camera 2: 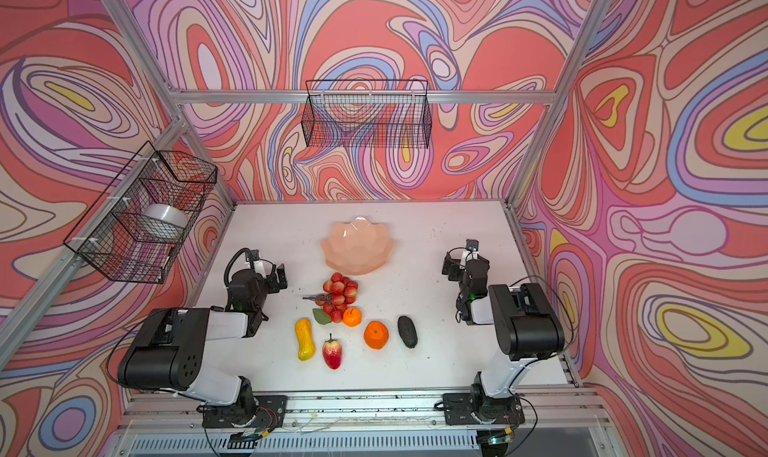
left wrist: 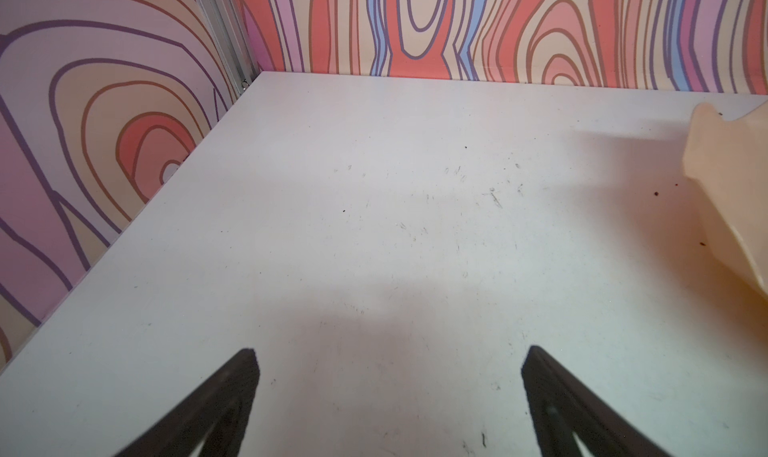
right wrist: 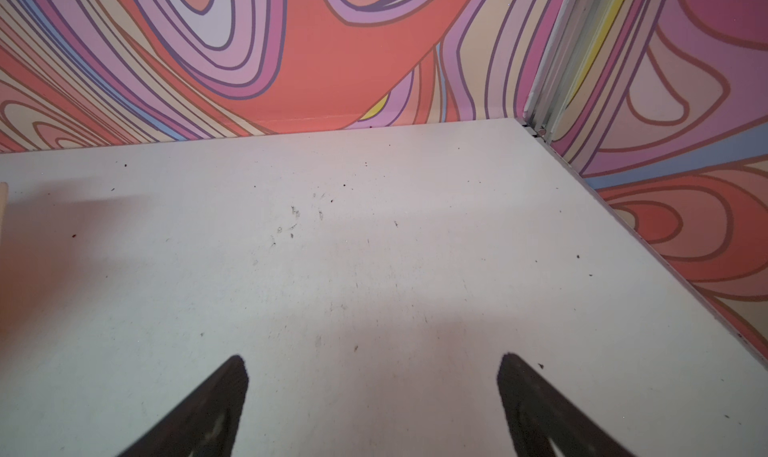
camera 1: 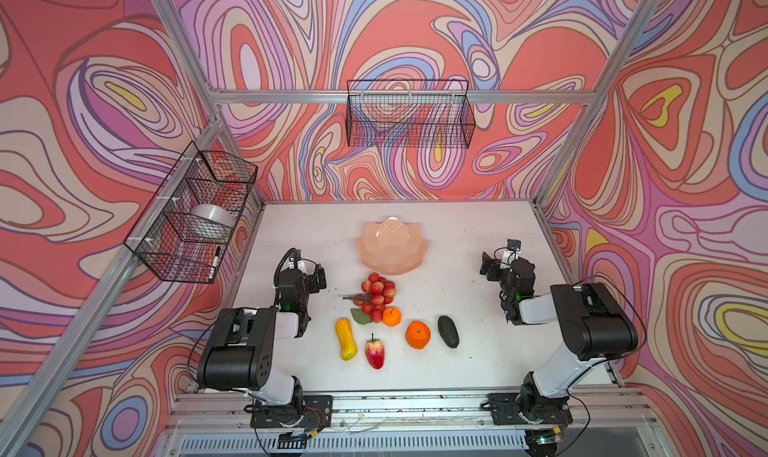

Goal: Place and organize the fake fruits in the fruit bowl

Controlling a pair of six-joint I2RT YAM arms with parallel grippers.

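The left gripper (left wrist: 390, 349) and the right gripper (right wrist: 372, 356) both have their fingers spread wide, with only bare table (left wrist: 374, 226) between them. The fruit bowl (camera 1: 391, 247) sits empty between the two pairs of fingers, apart from both.

All the fruits lie behind the fingertips, between the arms:
- The grape bunch (camera 1: 378, 295) is nearest the bowl, with its stem pointing toward the left fingers.
- The small orange (camera 1: 391, 316) is just beside the bunch.
- The larger orange (camera 1: 417, 334) lies between the small orange and the avocado (camera 1: 448, 331).
- The avocado and the yellow-orange fruit (camera 1: 346, 338) both have their long axes running roughly from the bowl toward the bases.
- The tapered fruit (camera 1: 375, 353) has its stem toward the bowl and its narrow tip toward the bases.

White bowl (camera 1: 212, 222), perhaps a marker (camera 1: 215, 261), in side wire basket (camera 1: 178, 264).
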